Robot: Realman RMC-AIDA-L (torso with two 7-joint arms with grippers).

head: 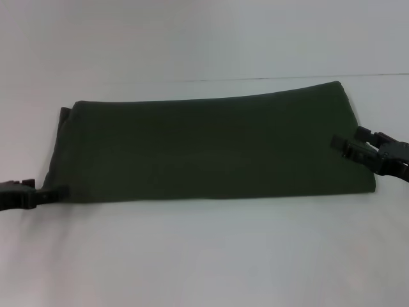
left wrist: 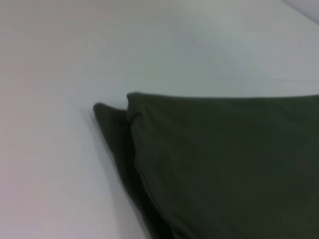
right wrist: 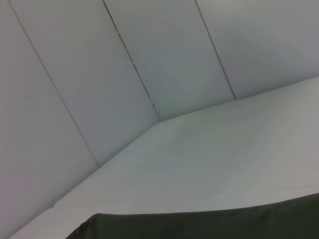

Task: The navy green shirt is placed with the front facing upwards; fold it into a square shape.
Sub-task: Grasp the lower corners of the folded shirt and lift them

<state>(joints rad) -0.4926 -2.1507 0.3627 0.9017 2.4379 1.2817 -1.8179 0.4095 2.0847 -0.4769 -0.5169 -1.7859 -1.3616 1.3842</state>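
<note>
Shirt — navy green, folded into wide band, frame centre | left gripper at lower-left corner — grip unclear | right gripper at right edge, open

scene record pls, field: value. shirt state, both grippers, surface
shirt: navy green shirt, folded into a wide flat band, plain green side up, no print showing
shirt layers: a lower layer sticks out past the top layer at the robot's left end
left gripper: at the shirt's near left corner, low at the table; finger state unclear
right gripper: at the shirt's right edge, over the cloth; fingers open
surface: white table
background: white wall panels
</note>
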